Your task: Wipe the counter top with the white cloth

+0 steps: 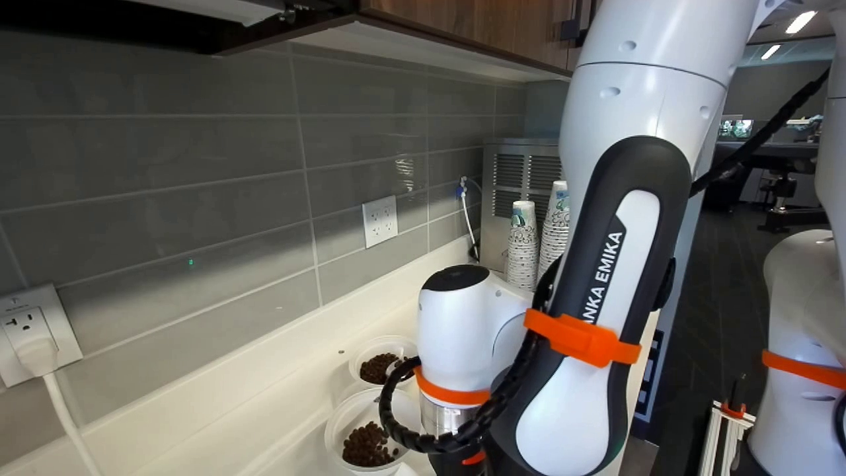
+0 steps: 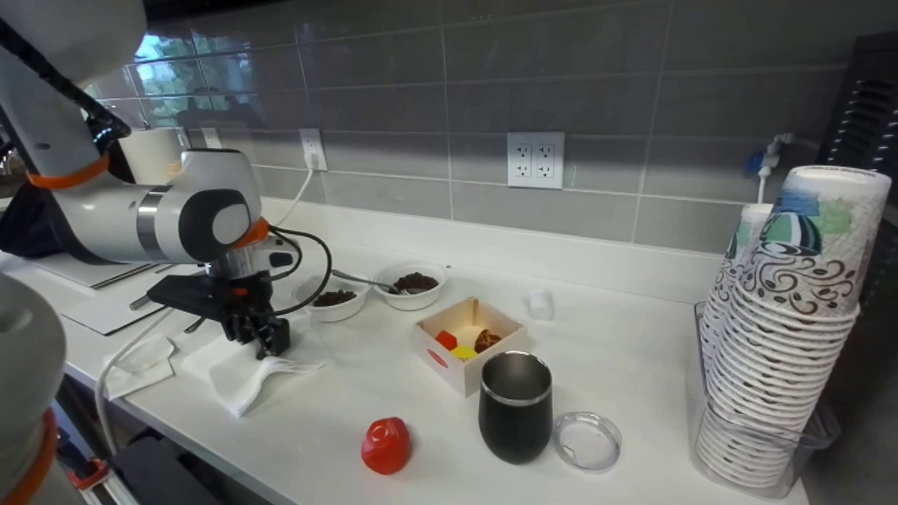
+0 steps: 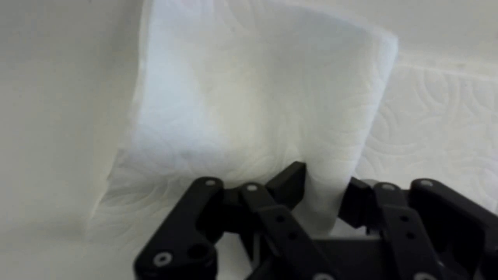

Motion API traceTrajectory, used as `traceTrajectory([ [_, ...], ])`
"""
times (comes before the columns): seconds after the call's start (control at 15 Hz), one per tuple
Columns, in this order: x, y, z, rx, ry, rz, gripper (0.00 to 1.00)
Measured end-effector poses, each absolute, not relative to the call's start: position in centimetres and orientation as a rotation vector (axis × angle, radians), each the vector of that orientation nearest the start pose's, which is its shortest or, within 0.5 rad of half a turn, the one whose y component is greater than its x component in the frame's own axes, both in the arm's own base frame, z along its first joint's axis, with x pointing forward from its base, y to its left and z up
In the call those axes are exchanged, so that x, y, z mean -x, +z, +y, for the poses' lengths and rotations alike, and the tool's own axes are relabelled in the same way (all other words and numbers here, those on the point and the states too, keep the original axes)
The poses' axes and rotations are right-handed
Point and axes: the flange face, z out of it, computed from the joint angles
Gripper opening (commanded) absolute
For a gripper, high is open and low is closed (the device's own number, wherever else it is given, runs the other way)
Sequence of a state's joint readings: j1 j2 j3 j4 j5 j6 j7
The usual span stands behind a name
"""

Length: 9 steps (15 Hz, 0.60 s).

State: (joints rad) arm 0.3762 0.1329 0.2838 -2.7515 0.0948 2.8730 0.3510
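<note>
— Gripping anything, or is the pincer [image 3: 323, 190] just posing down there?

— It's gripping, I'd say. In the wrist view it's pinching a bunched-up fold of the white cloth [image 3: 241, 109]. How firmly it's holding, I'm not able to tell.

— OK, and where's the rest of the cloth sitting?

— Mostly it's lying rumpled on the surface [image 2: 617, 337], right under the pincer, and in an exterior view it's sitting near the white bowls [image 2: 340, 313]. Another loose white sheet [image 2: 140, 365] is lying just beside it, no pincer on that one.

— So how far along are we, roughly?

— Early days, I'm thinking. The grab is looking done; the actual wiping is looking like it's all to come. White on white, though, so I'm not betting on spotting a clean streak.

— lol fair. What's left, then?

— Dragging the cloth about, basically. Farther out an open box [image 2: 456, 375] is sitting on the surface, then a red lump [image 2: 386, 447], a black tumbler [image 2: 515, 421], a clear lid [image 2: 588, 442] just beside it and, at the far end, stacked paper cups [image 2: 779, 351]. If the job's meaning the whole surface, I'm guessing it's going to be wiping around all that.
</note>
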Motion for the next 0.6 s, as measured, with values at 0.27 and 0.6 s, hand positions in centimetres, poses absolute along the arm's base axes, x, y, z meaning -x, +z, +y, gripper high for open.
traceTrajectory([
  [0.27, -30.6, 18.4, 24.5, 3.072, 0.034, -0.403, 0.00],
  [0.6, -29.6, 19.5, 26.0, 3.062, 0.026, -0.481, 0.00],
])
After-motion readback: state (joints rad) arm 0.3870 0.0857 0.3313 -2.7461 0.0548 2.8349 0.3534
